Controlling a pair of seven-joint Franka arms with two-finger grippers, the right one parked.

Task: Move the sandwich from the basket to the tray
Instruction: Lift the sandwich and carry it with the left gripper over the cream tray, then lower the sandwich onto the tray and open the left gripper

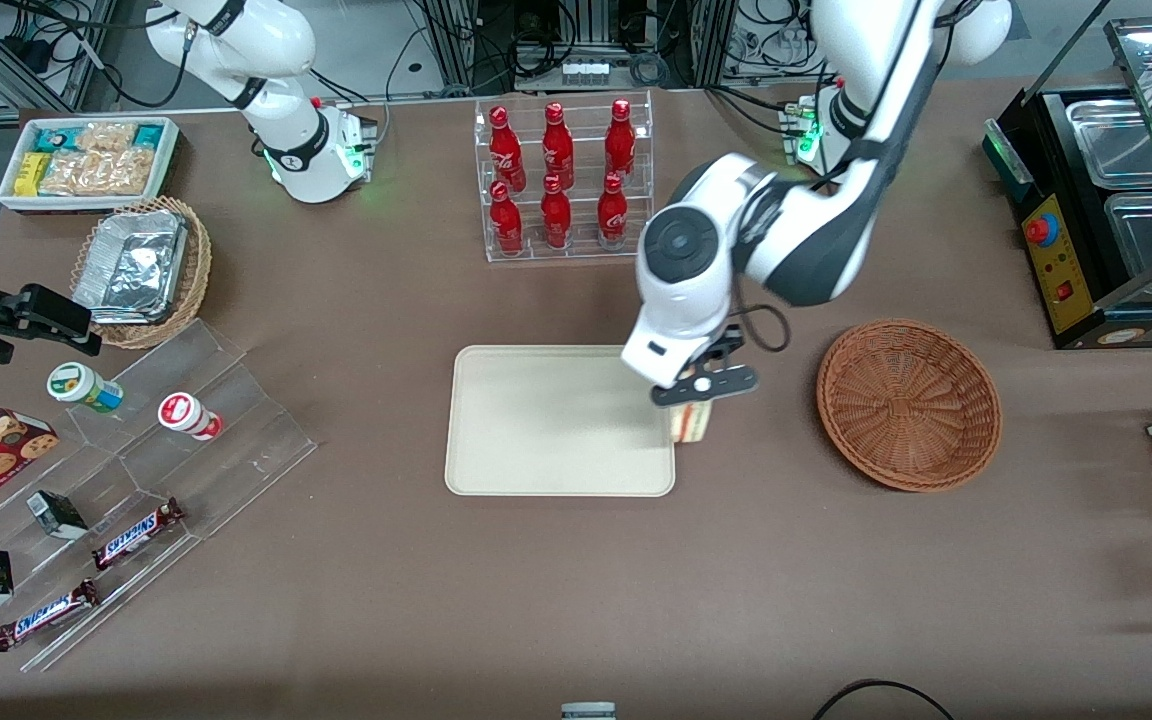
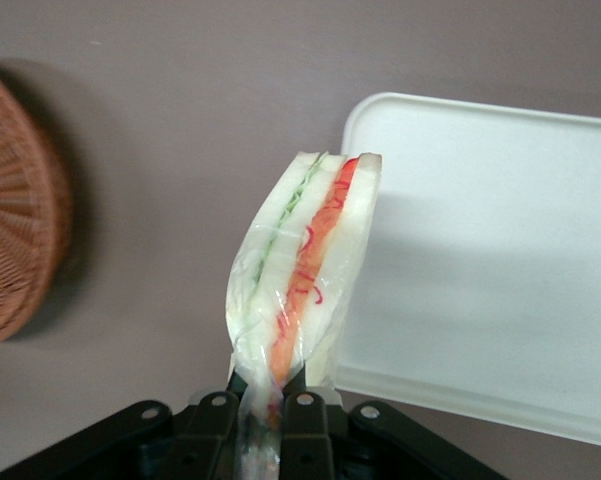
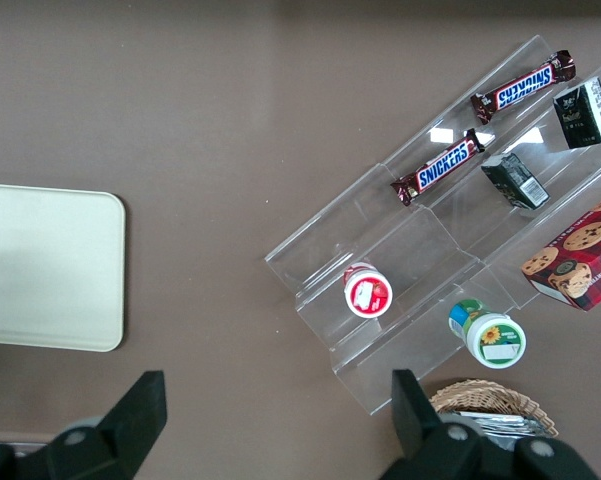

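We see the gripper (image 2: 263, 415) squeezing the sandwich (image 2: 302, 270) tight, up in the air between the tray (image 1: 546, 420) and the basket (image 1: 908, 403), at the tray's edge.

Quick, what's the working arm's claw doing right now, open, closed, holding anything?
Left claw: closed on the triangular white-bread sandwich, above the cream rectangular tray's edge.

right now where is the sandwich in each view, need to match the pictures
Front view: the sandwich hangs in the end effector, over the edge of the tray nearest the basket.
Left wrist view: the sandwich is clamped by its wrapper in the end effector, cut edge showing, between basket and tray.
Right wrist view: not in it.
Shared landmark: the tray shows in all three.
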